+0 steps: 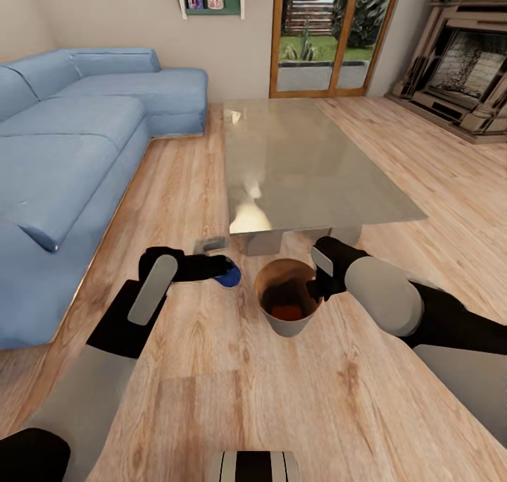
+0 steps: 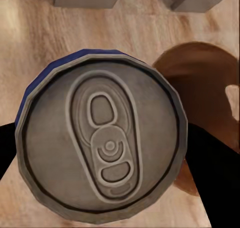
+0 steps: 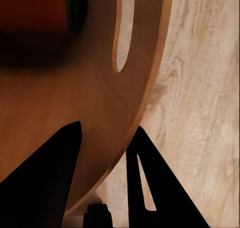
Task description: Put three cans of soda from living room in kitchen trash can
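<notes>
Head view: wood-plank floor (image 1: 211, 369) (blue sofa (image 1: 63, 151) beside).

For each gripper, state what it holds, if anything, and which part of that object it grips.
The left gripper holds the blue soda can by its side wall. The right gripper clamps the trash can by its rim, one finger inside, one outside.
</notes>
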Robot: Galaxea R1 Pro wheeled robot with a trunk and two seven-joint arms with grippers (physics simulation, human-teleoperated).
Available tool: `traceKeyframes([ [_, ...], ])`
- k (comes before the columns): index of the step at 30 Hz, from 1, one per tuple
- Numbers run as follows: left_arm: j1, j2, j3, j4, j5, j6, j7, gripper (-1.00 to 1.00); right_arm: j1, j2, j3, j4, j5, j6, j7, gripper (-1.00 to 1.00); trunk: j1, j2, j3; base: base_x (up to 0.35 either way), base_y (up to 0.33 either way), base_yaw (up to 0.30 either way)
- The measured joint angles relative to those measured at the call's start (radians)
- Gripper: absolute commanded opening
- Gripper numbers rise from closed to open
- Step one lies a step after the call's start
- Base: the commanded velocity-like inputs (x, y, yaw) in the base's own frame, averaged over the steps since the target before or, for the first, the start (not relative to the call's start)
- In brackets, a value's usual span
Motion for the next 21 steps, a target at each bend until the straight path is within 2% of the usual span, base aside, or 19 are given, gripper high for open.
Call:
traceKeyframes([
  [4, 0.000, 0.002, 0.001, -0.102, 0.023, 0.000, -0.001, -1.00, 0.004, 0.001, 0.006, 0.000, 0.006, 0.000, -0.001, -1.00, 0.000, 0.000, 0.000, 0.000, 0.000, 0.000],
  [7, 0.001, 0.003, -0.001, -0.124, 0.042, 0.000, -0.006, -1.00, 0.005, 0.002, -0.003, 0.000, -0.003, 0.000, 0.001, -1.00, 0.000, 0.000, 0.000, 0.000, 0.000, 0.000],
  [11, 0.001, 0.003, -0.004, -0.141, 0.130, 0.000, -0.044, -1.00, 0.011, 0.010, 0.007, 0.001, 0.000, 0.000, -0.001, -1.00, 0.000, 0.000, 0.000, 0.000, 0.000, 0.000],
  [13, 0.001, 0.003, -0.005, -0.143, 0.147, 0.000, -0.065, -1.00, 0.016, 0.019, 0.011, 0.000, 0.008, 0.000, -0.001, -1.00, 0.000, 0.000, 0.000, 0.000, 0.000, 0.000],
  [18, 0.001, 0.003, -0.007, -0.143, 0.164, 0.001, -0.124, -1.00, 0.020, 0.030, -0.005, -0.005, -0.007, 0.000, 0.001, -1.00, 0.000, 0.000, 0.000, 0.000, 0.000, 0.000],
  [21, 0.001, 0.002, -0.007, -0.141, 0.164, 0.001, -0.143, -1.00, 0.021, 0.032, 0.001, -0.006, -0.001, 0.000, 0.000, -1.00, 0.000, 0.000, 0.000, 0.000, 0.000, 0.000],
])
